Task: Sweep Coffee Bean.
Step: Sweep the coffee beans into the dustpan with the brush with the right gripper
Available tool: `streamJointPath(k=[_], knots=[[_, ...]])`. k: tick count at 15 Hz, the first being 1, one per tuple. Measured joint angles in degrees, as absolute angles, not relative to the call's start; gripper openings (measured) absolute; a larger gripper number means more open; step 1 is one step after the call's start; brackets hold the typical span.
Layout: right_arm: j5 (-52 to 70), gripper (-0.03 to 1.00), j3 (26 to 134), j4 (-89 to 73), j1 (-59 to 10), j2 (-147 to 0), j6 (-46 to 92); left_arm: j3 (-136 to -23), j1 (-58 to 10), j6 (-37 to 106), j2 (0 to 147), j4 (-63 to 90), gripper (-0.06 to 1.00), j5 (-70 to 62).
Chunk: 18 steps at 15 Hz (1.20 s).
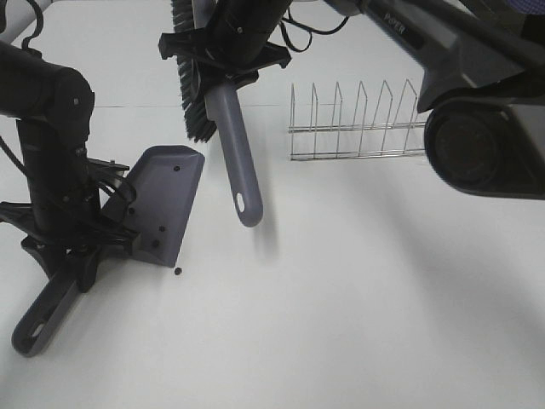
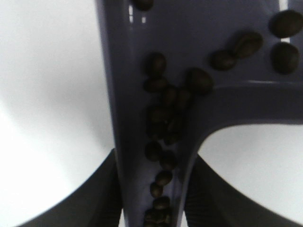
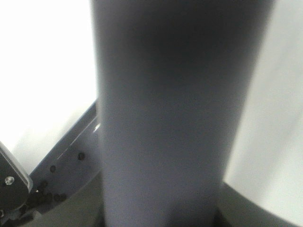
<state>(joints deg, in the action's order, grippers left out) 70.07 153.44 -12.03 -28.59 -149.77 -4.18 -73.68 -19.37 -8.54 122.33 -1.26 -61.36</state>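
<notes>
Well, starting at the far left: my left gripper (image 1: 72,247) is closed tight around the handle of the grey dustpan (image 1: 166,196). My left wrist view shows a finger pressed against each side of it. The handle runs toward the near left corner of the white table (image 1: 383,324), and the pan itself lies just right of my jaws.

Most of the coffee beans (image 2: 163,123) sit in the dustpan. A crowded line of them fills the channel of the handle between my fingers (image 2: 94,198), and a few more lie scattered on the pan floor. One lone bean (image 1: 177,272) rests on the table just beside the near edge of the pan, apart from the rest.

Further right and farther back, my right gripper (image 1: 228,51) is clamped on the brush (image 1: 234,153), where the handle meets the head. That handle fills my right wrist view. The black bristles (image 1: 192,85) face left, and the grey handle slants toward the near side, its tip just right of the dustpan. The brush is held up off the table.

At the far right stands a wire rack (image 1: 358,128), well apart from the dustpan.
</notes>
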Motion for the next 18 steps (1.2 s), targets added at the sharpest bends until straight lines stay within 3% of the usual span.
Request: streamJointPath(k=[3, 7, 10, 14, 18], knots=[[70.0, 0.34, 135.8, -9.7, -28.8, -138.4, -3.7, -73.2, -19.4, -7.4, 122.3, -1.6, 0.33, -61.0], [70.6, 0.34, 106.6, -1.6, -28.8, -123.8, -6.1, -63.5, -19.4, -7.2, 118.0, -1.5, 0.33, -56.0], [70.8, 0.34, 101.1, 0.0, -30.4, -124.2, -8.4, -63.0, -19.8, -7.2, 117.9, -1.5, 0.33, -57.1], [68.6, 0.34, 100.7, -0.8, -36.7, -127.1, -9.6, -62.9, -22.0, -7.2, 117.9, -1.4, 0.33, -56.7], [62.5, 0.34, 100.7, -7.4, -38.2, -131.0, -8.9, -62.9, -23.0, -7.2, 118.7, 0.0, 0.33, -56.8]])
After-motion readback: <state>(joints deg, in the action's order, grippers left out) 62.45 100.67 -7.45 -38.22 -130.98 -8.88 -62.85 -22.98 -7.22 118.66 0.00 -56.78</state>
